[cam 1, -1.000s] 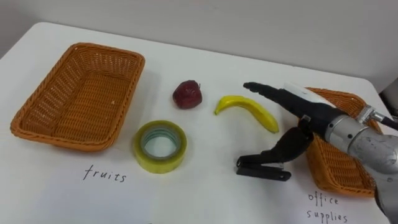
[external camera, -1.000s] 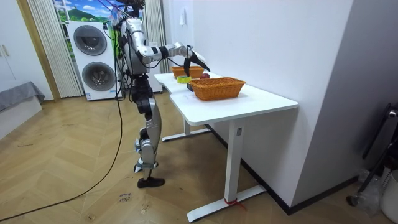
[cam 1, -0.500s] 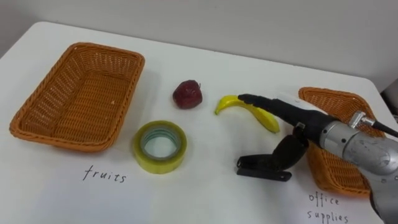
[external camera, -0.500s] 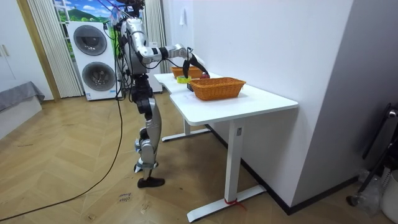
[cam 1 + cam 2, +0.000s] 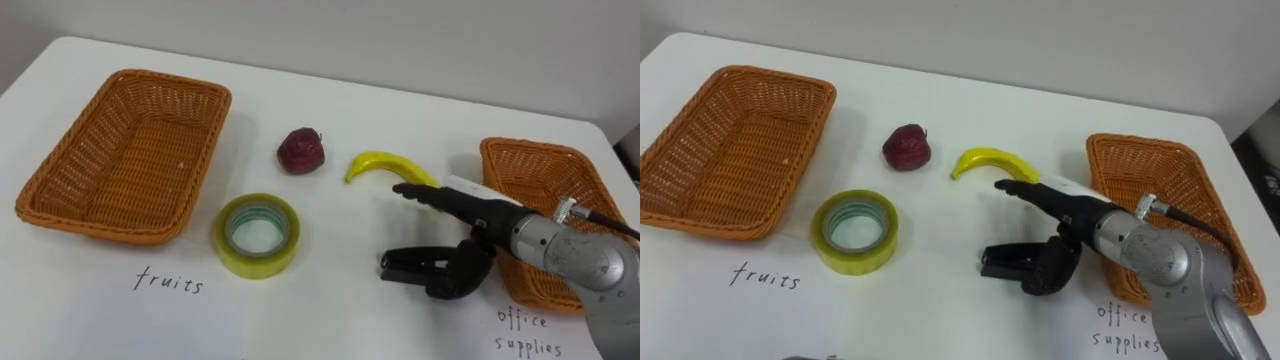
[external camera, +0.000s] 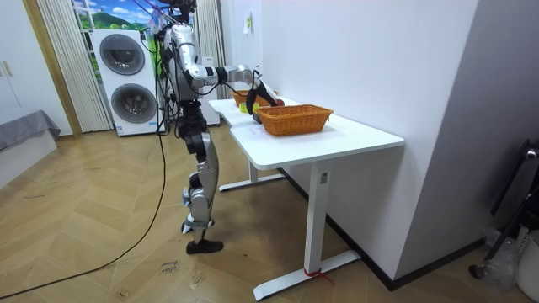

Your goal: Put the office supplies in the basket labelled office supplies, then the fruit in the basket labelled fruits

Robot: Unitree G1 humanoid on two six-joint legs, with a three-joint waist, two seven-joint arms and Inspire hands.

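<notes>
A black stapler (image 5: 412, 267) lies on the white table (image 5: 330, 310), left of the basket labelled office supplies (image 5: 545, 190). My right hand (image 5: 470, 215) hovers over the stapler's right end. Its fingers (image 5: 425, 193) stretch straight out above, and its thumb (image 5: 462, 277) curves down against the stapler's end. A yellow banana (image 5: 383, 165) lies just beyond the fingertips. Left of the banana sits a dark red apple (image 5: 301, 150). A yellow tape roll (image 5: 258, 235) lies flat in front of the apple. The basket labelled fruits (image 5: 120, 150) stands at the left with nothing in it.
Both baskets are shallow wicker trays at opposite ends of the table. In the room view I stand at the table's (image 6: 337, 139) long side with my right arm out over it, a wall behind the table and washing machines (image 6: 126, 76) behind me.
My right hand has drawn back from above the banana and dropped lower. Its thumb has come down onto the stapler's right end. The objects have not moved.
</notes>
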